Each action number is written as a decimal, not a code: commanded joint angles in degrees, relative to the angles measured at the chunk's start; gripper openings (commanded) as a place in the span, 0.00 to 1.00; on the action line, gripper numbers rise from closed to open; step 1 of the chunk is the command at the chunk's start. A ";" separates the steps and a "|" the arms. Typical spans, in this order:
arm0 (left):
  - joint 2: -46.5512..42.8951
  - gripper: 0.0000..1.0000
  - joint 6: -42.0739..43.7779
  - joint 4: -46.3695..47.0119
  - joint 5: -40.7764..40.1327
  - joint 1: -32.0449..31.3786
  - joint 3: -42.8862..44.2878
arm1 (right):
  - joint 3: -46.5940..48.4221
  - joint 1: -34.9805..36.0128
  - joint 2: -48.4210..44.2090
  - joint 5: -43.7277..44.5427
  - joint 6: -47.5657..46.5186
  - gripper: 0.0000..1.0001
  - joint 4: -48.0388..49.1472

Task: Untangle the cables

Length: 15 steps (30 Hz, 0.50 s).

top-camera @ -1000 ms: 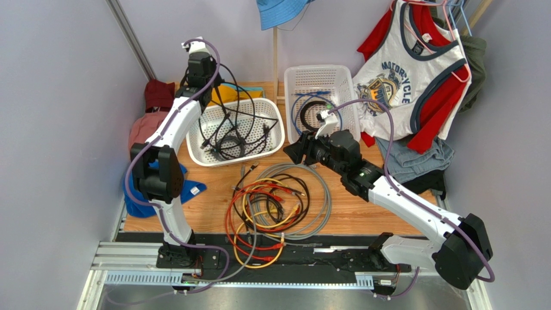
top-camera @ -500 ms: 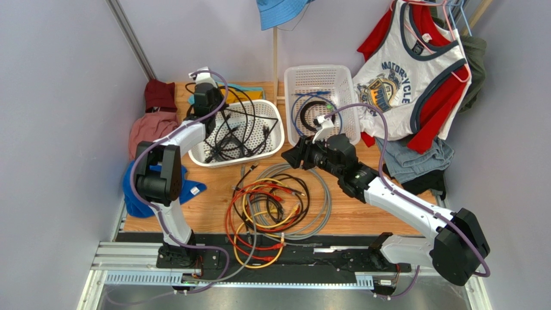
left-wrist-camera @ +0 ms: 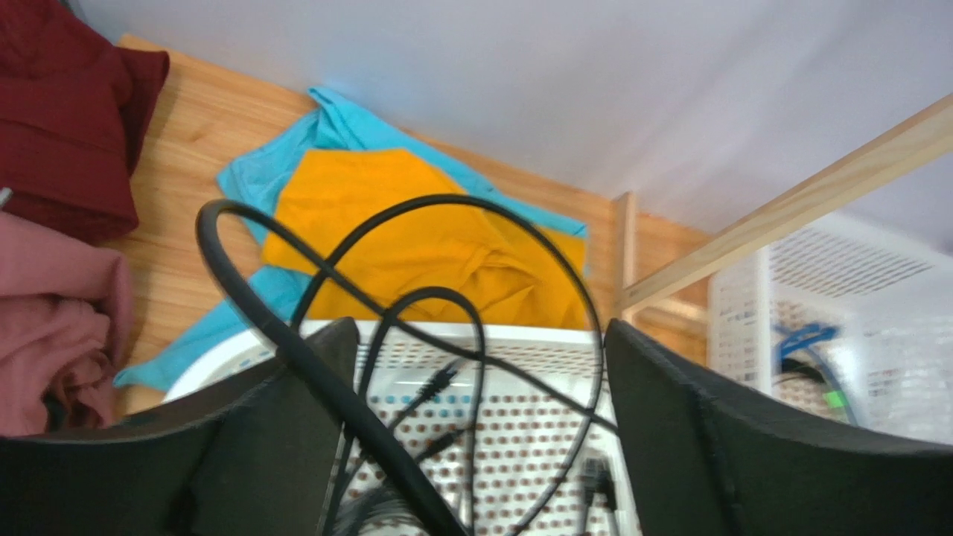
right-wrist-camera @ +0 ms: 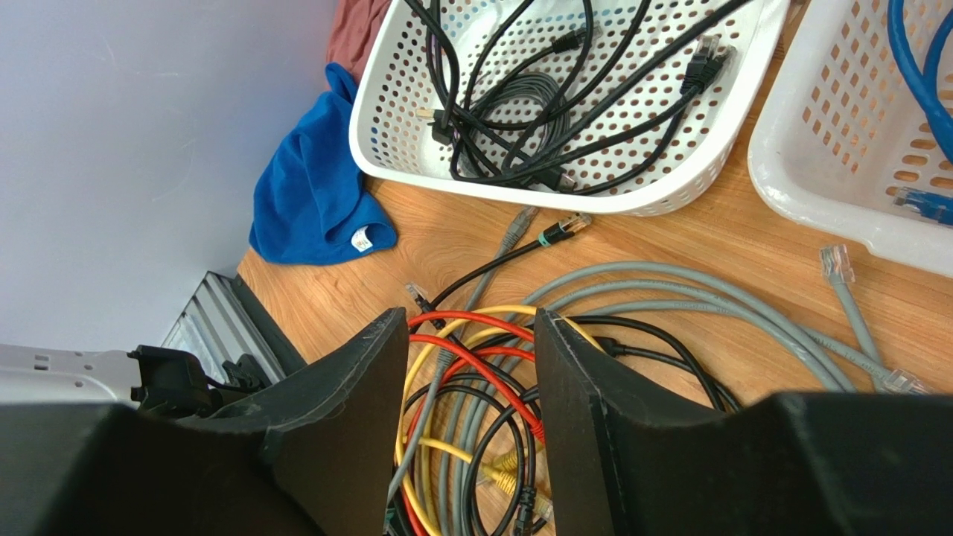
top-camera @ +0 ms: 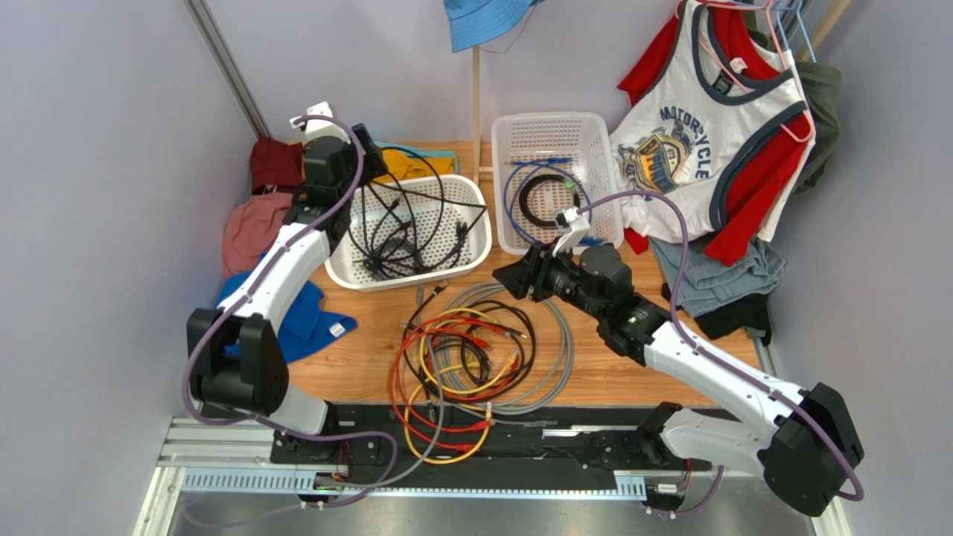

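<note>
The cables (top-camera: 470,357) lie in a tangled coil of red, yellow, black and grey cords on the wooden table (top-camera: 626,369). The same cables (right-wrist-camera: 492,436) show in the right wrist view. More black cables (top-camera: 403,229) loop up out of the left white basket (top-camera: 470,251). My left gripper (top-camera: 360,170) hangs open at that basket's back-left rim. Black cable loops (left-wrist-camera: 447,302) rise between its fingers, untouched by the pads. My right gripper (top-camera: 509,277) hovers over the coil's far edge. Its jaws (right-wrist-camera: 470,324) stand partly open with nothing in them.
A second white basket (top-camera: 554,128) at the back holds a blue cable and a black coil (top-camera: 537,195). Maroon and pink cloths (top-camera: 263,190) and a blue cloth (top-camera: 308,324) lie at the left. An orange cloth (left-wrist-camera: 414,223) lies behind the left basket. Shirts (top-camera: 705,134) hang at the right.
My left gripper moved toward the left basket, opened and let go of the black cables. My right gripper shifted slightly nearer the coil.
</note>
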 commanded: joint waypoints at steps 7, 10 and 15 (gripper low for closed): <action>-10.10 0.91 -1.70 -4.38 1.09 -0.77 0.05 | -1.44 0.78 -2.01 -0.60 1.03 0.49 2.38; -8.52 0.91 -2.05 -7.72 0.91 -0.94 0.22 | -2.15 1.04 -2.71 -0.60 1.03 0.49 2.03; -11.31 0.84 -3.29 -7.55 2.22 -0.94 -3.54 | -3.20 1.04 -4.47 0.19 0.59 0.49 0.89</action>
